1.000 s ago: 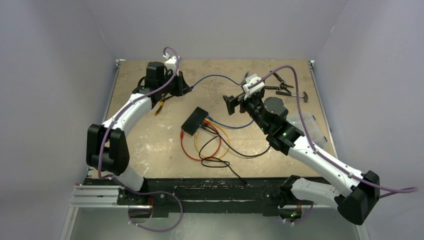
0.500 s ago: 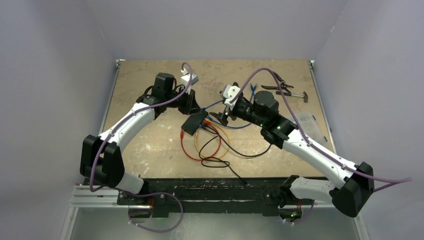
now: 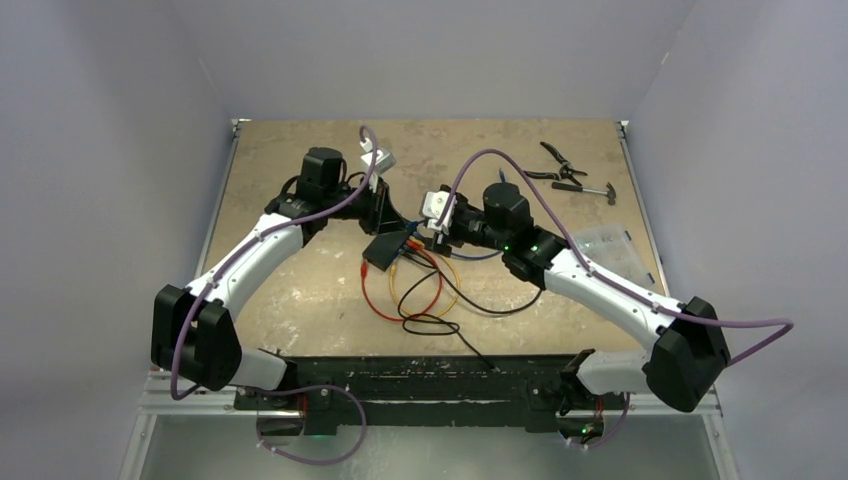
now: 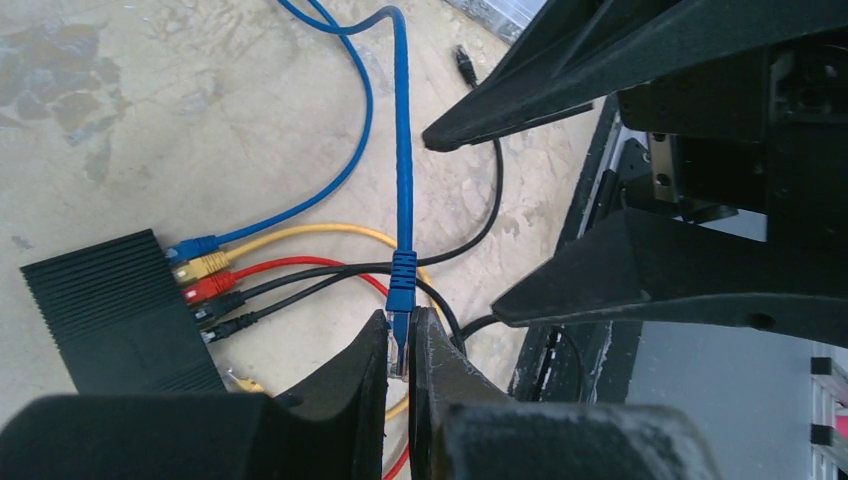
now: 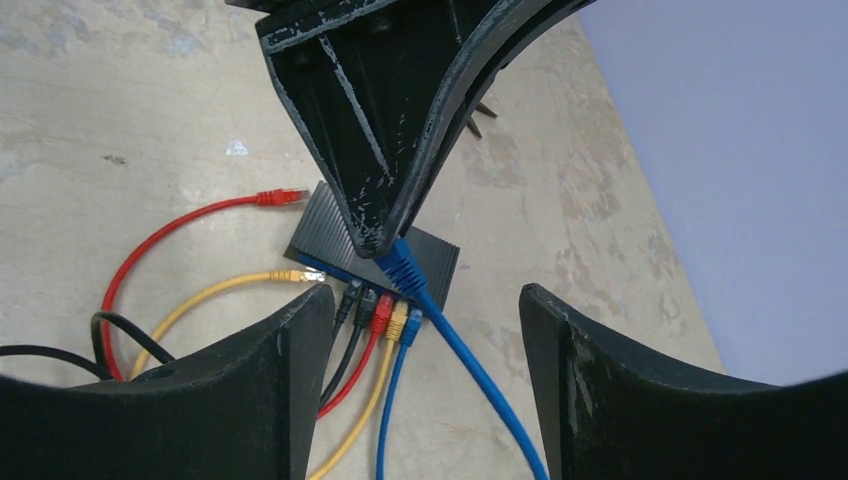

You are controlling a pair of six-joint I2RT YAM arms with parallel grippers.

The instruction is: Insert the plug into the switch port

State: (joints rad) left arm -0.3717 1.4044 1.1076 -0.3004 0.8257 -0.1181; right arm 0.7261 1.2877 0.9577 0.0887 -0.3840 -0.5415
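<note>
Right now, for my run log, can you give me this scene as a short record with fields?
left gripper: shut on blue plug
right gripper: open, holding nothing
switch: flat on table, five cables plugged in
blue plug: apart from the switch, not inserted
pliers: far right of table, untouched

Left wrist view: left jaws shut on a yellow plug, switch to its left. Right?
Not quite: the plug in the shut left jaws is blue, not yellow, per the left wrist view. The switch does lie to its left.
</note>
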